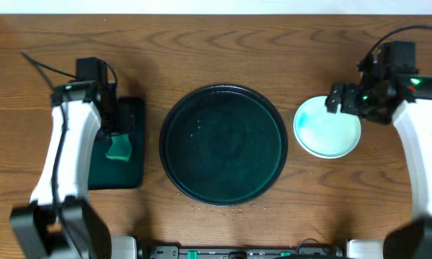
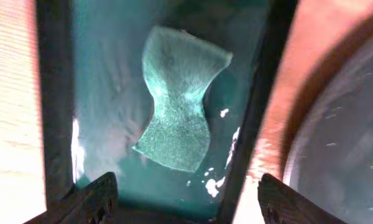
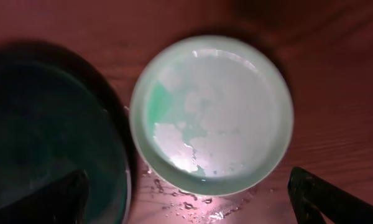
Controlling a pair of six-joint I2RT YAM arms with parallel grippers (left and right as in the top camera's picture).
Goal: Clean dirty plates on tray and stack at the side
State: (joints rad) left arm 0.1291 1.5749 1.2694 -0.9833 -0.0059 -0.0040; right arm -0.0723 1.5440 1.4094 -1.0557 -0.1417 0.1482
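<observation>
Overhead: left gripper above the sponge and right gripper above the plate gape empty; a low retreat could nudge the wet plate.

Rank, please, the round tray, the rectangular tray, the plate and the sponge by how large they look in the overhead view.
1. Round tray, clearly the largest.
2. Rectangular tray, though the left arm hides part of it.
3. Plate.
4. Sponge, the smallest.
</observation>
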